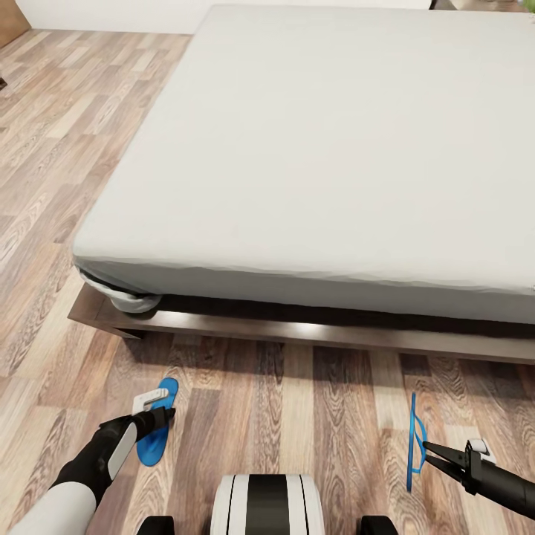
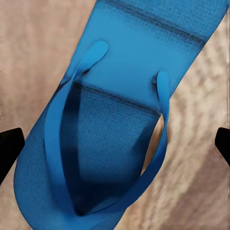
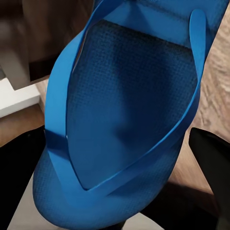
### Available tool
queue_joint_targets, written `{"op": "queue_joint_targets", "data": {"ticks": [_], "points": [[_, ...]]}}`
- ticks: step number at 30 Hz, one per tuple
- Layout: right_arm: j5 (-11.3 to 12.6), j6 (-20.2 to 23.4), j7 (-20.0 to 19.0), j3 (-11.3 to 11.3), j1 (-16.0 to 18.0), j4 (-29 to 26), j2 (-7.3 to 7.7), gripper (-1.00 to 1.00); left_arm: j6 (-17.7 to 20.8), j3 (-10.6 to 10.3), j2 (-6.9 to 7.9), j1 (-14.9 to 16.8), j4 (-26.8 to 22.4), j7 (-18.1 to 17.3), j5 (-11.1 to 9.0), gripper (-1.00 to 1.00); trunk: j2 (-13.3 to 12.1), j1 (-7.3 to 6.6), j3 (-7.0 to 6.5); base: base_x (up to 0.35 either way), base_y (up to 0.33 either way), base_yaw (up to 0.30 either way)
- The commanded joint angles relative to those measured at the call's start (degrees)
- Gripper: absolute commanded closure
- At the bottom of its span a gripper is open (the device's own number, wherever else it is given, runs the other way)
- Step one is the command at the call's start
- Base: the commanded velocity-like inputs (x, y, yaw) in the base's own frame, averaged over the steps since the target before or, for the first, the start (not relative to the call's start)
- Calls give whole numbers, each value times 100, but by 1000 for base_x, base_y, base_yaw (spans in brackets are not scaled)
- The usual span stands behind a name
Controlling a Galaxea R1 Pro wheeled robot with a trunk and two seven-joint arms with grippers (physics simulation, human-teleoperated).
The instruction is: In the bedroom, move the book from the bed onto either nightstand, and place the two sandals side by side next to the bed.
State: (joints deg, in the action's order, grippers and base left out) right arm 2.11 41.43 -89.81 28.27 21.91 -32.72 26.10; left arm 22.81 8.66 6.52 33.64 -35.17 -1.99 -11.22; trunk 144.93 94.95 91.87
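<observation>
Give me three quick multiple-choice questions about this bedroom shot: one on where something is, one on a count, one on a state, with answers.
1. The left sandal lies: A on the mattress, B on the floor by the bed's corner, C on a chair.
2. Blue sandals in view: A one, B two, C three.
3. The right sandal is: A flat on its sole, B turned on edge at the right pincer, C under the bed.

B: it rests on planks near the corner.
B: one near each arm.
B: it shows edge-on at the fingertips.
</observation>
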Motion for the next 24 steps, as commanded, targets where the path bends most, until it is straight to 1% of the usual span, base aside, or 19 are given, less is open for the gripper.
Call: {"op": "queue_joint_targets", "data": {"ticks": [1,11,19,21,22,24], "points": [[0,64,-19,3,1,1,0,100,38,22,-2,1,-8,-21,-20,-100,0,-3,-20,0,0,0],[0,61,-19,3,0,2,0,100,39,22,-2,1,-8,-21,-20,-100,-14,-29,-241,0,0,0],[-5,59,-19,3,-1,2,-8,100,66,22,5,1,-8,-95,-40,-100,-14,-29,-241,0,0,0],[-7,58,-19,3,2,2,-8,100,116,23,23,0,-8,-350,-49,-100,-14,-29,-241,0,0,0],[-8,58,-19,3,2,2,-9,100,160,26,48,1,-8,-581,-53,-100,-14,-29,-241,0,0,0],[-6,58,-19,2,2,2,-9,100,258,34,175,0,-8,-1192,-58,-100,-14,-29,-241,0,0,0]]}}
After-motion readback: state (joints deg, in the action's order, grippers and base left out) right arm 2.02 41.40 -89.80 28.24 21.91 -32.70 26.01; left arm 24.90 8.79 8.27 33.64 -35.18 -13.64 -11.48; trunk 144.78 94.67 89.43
